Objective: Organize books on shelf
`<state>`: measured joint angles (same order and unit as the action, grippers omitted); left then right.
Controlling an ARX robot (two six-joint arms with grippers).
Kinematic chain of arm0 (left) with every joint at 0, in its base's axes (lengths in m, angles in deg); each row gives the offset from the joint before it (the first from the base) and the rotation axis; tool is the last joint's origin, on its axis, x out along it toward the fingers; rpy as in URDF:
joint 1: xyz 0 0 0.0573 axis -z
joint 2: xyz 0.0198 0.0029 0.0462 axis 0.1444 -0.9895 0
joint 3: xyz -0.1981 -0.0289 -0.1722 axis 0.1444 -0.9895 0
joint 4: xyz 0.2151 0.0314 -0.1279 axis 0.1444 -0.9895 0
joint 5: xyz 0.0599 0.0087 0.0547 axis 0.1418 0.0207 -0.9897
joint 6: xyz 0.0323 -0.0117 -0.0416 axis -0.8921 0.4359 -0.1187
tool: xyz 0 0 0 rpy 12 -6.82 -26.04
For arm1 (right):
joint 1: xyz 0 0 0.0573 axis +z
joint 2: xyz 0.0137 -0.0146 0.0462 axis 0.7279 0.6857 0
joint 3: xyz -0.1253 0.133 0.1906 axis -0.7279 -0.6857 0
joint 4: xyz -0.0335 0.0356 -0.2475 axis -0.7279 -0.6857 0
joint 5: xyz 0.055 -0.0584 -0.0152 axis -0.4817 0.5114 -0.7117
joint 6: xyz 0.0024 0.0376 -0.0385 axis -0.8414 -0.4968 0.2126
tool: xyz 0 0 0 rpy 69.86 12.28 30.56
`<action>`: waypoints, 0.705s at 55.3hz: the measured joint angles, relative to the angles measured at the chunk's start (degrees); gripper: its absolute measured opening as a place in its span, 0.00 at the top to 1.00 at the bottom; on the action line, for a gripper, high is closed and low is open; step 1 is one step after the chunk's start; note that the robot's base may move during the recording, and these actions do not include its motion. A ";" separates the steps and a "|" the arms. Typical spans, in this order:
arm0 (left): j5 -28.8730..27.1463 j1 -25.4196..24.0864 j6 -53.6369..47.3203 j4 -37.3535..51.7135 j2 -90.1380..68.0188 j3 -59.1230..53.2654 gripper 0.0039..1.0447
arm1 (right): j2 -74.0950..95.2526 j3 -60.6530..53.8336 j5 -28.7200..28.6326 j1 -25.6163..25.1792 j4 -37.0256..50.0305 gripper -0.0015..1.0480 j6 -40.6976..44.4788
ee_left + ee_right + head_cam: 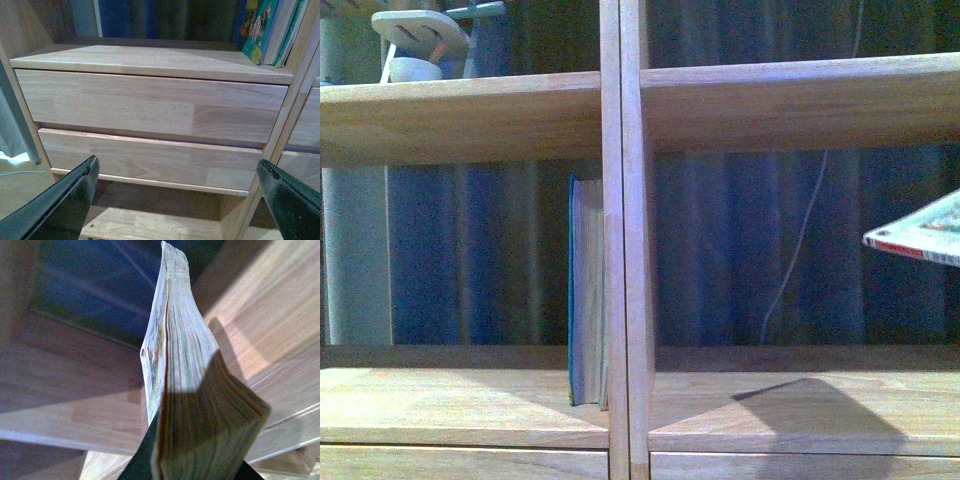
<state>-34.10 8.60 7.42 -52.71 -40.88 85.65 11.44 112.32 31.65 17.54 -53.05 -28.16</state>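
Right wrist view: the right gripper [195,471] is clamped on the paperback [182,365]. Only dark slivers of its fingers [139,467] show at either side of the book, at the frame's edge. The yellowed page block faces the camera; the cover is seen edge-on and its picture is not readable.

Front view: only one corner of the paperback [923,232], with a red strip along its edge, enters at the far right. It is tilted and clear of the boards of the shelf [630,250]. The arm holding it is out of frame. A shadow [820,412] lies on the floor of the right compartment beneath it.

Left wrist view: the left gripper [177,167] is spread wide and holds nothing. We see one finger [65,200] at each lower corner, in front of the two drawer fronts [150,102] of the left column.

The teal book [582,290] stands upright in the left compartment, against the central divider. In the left wrist view the frame cuts it off at the top.

A pale object [420,40] on the upper left board is too blurred for us to identify. A thin cord [800,240] hangs behind the right compartment.
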 joint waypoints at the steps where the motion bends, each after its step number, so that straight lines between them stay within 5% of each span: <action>1: 0.02 0.00 0.00 0.00 0.00 0.00 0.07 | -0.85 -0.35 -1.03 -0.17 0.79 0.93 -0.37; 15: 0.00 0.00 0.00 0.00 0.00 0.00 0.07 | -7.50 -1.18 -3.80 2.01 6.27 0.93 -5.01; 39: 0.00 0.00 0.00 0.00 0.00 0.00 0.07 | -6.95 5.77 9.31 24.17 1.40 0.93 -1.84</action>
<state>-34.10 8.60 7.42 -52.71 -40.88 85.65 4.49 118.09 40.96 41.72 -51.65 -29.99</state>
